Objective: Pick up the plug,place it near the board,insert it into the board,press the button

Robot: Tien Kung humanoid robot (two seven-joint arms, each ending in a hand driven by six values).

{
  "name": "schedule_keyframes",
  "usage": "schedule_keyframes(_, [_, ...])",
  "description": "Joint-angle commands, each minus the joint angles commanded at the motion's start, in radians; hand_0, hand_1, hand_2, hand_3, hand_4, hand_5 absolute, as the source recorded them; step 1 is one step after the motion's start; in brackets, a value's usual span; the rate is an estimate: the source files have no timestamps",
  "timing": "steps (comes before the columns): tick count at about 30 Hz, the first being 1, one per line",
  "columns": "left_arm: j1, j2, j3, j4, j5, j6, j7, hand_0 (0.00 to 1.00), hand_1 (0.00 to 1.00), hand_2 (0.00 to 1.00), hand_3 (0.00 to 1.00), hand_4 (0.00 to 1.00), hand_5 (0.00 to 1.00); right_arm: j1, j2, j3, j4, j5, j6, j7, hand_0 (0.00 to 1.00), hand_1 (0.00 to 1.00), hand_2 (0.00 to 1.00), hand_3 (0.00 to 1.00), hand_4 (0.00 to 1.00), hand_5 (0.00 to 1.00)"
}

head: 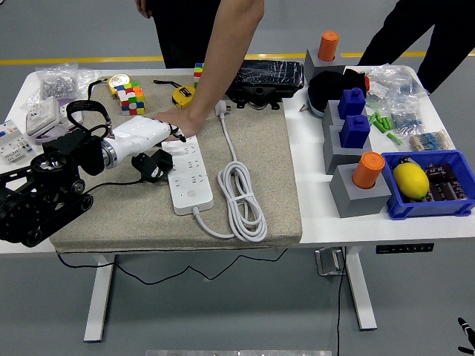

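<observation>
A white power strip (189,172) lies lengthwise on the grey mat (267,156). Its own white cable (241,194) is coiled to its right, with the white plug (221,110) lying at the mat's far edge. My left hand (152,165), a white shell with black fingers, is at the strip's left edge near its far end. Its fingers are empty; below the hand a small black plug (157,159) lies loose on the mat, and a thin black wire (111,180) trails back to the left. A person's hand (174,123) rests on the strip's far end, touching my hand's white shell. My right hand's fingertips show at the lower right edge.
Colour cubes (131,98), a yellow tape measure (182,95) and a black case (266,80) sit along the far edge. Grey blocks with blue and orange pegs (356,159) and a blue bin (429,189) holding a lemon stand at the right. Bags and switch parts (41,111) lie far left.
</observation>
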Motion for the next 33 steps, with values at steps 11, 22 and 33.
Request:
schedule_keyframes(11, [0.039,0.020,-0.077,-0.119,-0.098,-0.032,-0.016,0.721,0.841,0.868,0.852,0.998,0.508,0.007,-0.001,-0.002,0.000,0.003,-0.001,-0.001,0.807,0.753,0.730,0.790,0.998,0.985])
schedule_keyframes(22, [0.282,-0.070,-0.441,-0.276,-0.252,0.117,-0.086,0.808,0.934,0.998,0.998,0.998,0.818,0.003,0.008,0.011,0.000,-0.005,0.001,0.003,0.805,0.753,0.729,0.787,0.998,0.980])
schedule_keyframes(33, [0.430,-0.101,-0.605,-0.333,-0.182,0.203,-0.008,0.714,0.844,0.951,0.998,0.993,0.603,0.001,0.013,0.014,0.000,-0.010,0.002,0.003,0.805,0.754,0.729,0.787,0.998,0.979])
